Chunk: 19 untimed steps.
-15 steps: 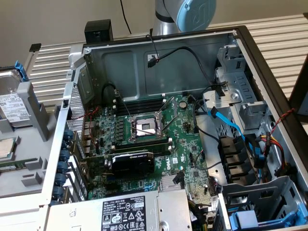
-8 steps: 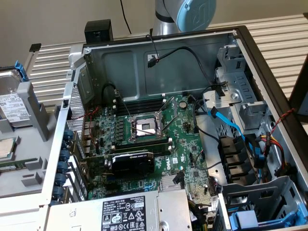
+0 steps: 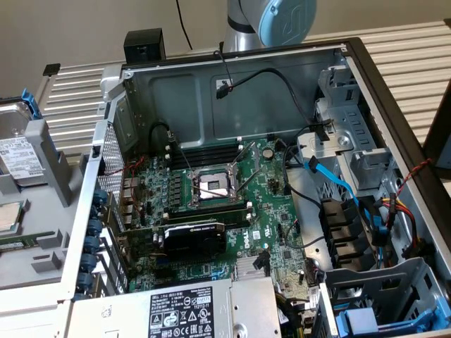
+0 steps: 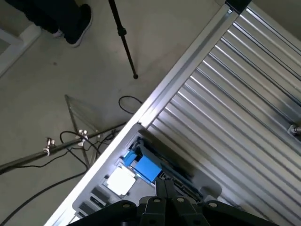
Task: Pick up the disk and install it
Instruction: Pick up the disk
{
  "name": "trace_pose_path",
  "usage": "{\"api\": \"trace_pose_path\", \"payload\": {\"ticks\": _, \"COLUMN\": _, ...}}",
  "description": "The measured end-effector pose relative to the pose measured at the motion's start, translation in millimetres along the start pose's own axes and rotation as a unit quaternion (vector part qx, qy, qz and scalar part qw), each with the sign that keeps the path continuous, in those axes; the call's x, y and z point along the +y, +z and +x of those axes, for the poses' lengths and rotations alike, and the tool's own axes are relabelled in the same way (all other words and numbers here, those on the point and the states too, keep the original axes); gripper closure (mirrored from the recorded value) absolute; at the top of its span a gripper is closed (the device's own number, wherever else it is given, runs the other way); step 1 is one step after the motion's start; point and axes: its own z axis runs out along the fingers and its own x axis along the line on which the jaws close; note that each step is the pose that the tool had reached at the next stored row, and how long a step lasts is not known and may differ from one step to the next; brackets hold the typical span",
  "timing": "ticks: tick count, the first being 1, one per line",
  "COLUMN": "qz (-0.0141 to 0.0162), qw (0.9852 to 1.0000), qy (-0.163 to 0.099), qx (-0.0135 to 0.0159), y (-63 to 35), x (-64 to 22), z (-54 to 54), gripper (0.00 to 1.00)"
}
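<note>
We find the power supply nearest, at the lower edge of the exterior frame, inside the open case with the motherboard at centre. The disk stands in a grey holder at the far left of that frame, outside the case, its white label showing. The arm is at top centre. In the wrist view the tool appears closed, its fingers together, gripping nothing, over the ribbed surface.
</note>
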Motion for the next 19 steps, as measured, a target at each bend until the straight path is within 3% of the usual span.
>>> {"api": "trace_pose_path", "payload": {"ticks": 5, "qz": -0.0008, "qw": 0.9990, "qy": -0.045, "qx": 0.0006, "y": 0.0, "x": 0.0, "z": 0.0, "gripper": 0.89}}
{"api": "trace_pose_path", "payload": {"ticks": 10, "qz": -0.0016, "qw": 0.9959, "qy": -0.091, "qx": 0.0012, "y": 0.0, "x": 0.0, "z": 0.1, "gripper": 0.89}}
{"api": "trace_pose_path", "payload": {"ticks": 15, "qz": -0.0024, "qw": 0.9908, "qy": -0.135, "qx": 0.0018, "y": 0.0, "x": 0.1, "z": 0.1, "gripper": 0.89}}
{"api": "trace_pose_path", "payload": {"ticks": 19, "qz": -0.0030, "qw": 0.9852, "qy": -0.171, "qx": 0.0023, "y": 0.0, "x": 0.1, "z": 0.1, "gripper": 0.89}}
